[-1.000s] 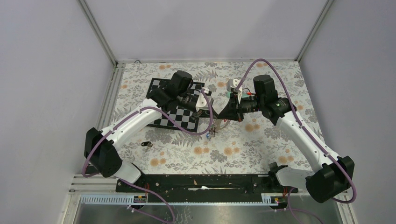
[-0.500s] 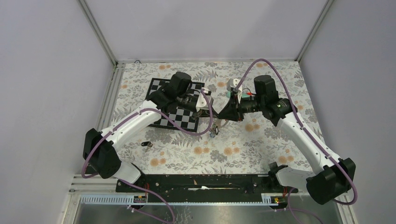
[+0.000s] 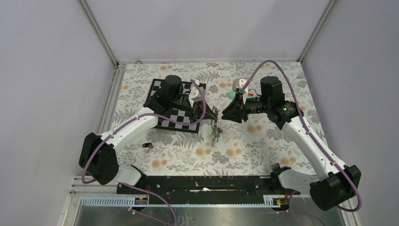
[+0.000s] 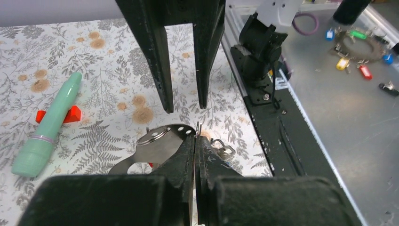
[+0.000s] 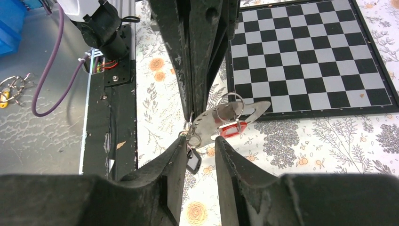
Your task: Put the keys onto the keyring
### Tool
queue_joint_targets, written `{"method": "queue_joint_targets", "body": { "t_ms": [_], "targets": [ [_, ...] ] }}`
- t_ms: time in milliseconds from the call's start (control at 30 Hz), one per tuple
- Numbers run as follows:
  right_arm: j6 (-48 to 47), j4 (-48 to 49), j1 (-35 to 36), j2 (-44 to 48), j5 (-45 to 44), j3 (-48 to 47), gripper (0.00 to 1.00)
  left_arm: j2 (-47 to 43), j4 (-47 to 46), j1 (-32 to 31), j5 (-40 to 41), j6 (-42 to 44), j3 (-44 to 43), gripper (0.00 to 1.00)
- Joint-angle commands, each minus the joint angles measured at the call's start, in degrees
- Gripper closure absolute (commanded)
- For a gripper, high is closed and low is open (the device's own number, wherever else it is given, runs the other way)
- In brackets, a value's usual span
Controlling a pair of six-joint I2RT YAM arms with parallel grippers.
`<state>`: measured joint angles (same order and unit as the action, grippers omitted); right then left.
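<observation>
Left wrist: L hand (image 4: 195,140) tight on keyring (image 4: 199,128)

Keys (image 3: 216,133) — 1 red tag, 1 dark — dangle bunched from the grey metal keyring (image 5: 230,112); it hangs aloft, tilted.

You will find no text, number or brand to read here: the red key tag (image 5: 233,128) looks blank, and the chessboard (image 5: 306,52) border carries no legible marks.
</observation>
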<state>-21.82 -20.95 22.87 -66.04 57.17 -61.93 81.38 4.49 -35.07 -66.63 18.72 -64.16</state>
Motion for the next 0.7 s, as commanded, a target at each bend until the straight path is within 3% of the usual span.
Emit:
{"method": "queue_joint_targets", "body": {
  "t_ms": [0, 100, 133, 667],
  "targets": [
    [-2.0, 0.3, -0.4, 1.8, 2.8, 0.3, 0.65, -3.3, -29.7, 1.2, -5.0, -23.9, 5.5, 1.0],
    [-2.4, -0.1, -0.4, 1.9, 4.2, 0.3, 0.62, -2.9, -52.7, 2.1, -2.8, -40.5, 12.3, 1.0],
    [-2.4, -0.1, -0.4, 2.0, 4.6, 0.2, 0.61, -2.7, -56.5, 2.1, -2.1, -42.9, 13.2, 1.0],
    [-0.7, 1.9, -0.3, 0.7, 6.3, -1.6, 0.59, -1.2, -60.1, 2.1, 4.4, -48.1, 15.9, 1.0]
  ]
}}
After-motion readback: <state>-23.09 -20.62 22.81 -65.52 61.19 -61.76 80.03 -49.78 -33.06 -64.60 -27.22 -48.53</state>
